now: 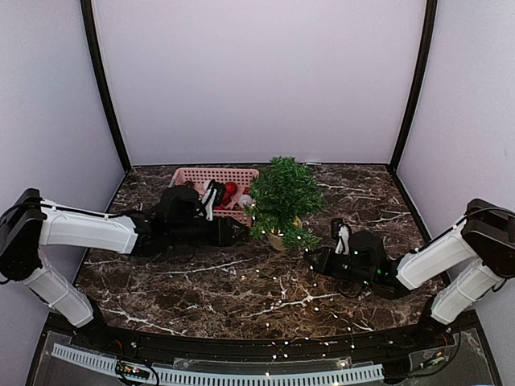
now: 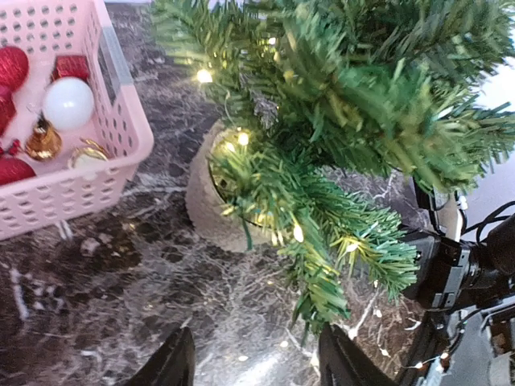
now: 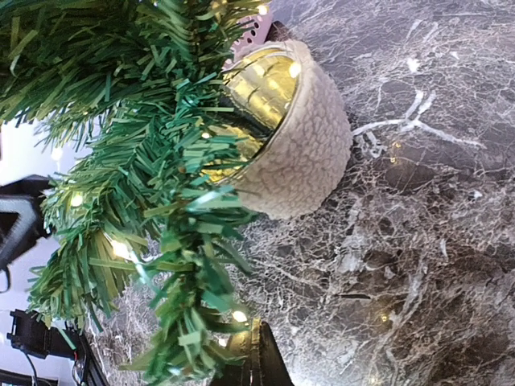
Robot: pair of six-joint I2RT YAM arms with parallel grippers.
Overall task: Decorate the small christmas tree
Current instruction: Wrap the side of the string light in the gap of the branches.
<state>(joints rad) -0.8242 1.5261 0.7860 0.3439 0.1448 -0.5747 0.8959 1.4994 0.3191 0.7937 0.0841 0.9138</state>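
Observation:
The small christmas tree (image 1: pixel 283 191) stands mid-table in a tan fuzzy pot (image 2: pixel 206 211), with a lit light string (image 2: pixel 203 76) wound through its branches. My left gripper (image 2: pixel 257 363) is open just left of the pot (image 1: pixel 278 238), and table dotted with small lights shows between its fingers. A low branch tip hangs over its right finger (image 2: pixel 348 362). My right gripper (image 3: pixel 264 355) is shut on the tree's right side, its tips against a low branch with a lit bulb (image 3: pixel 239 316). Whether it pinches the wire does not show.
A pink basket (image 1: pixel 216 178) behind my left arm holds a white ball (image 2: pixel 68 102), red balls (image 2: pixel 12 66) and a gold bell (image 2: pixel 42 141). The light string (image 1: pixel 283 303) trails from the tree across the dark marble table to the near edge.

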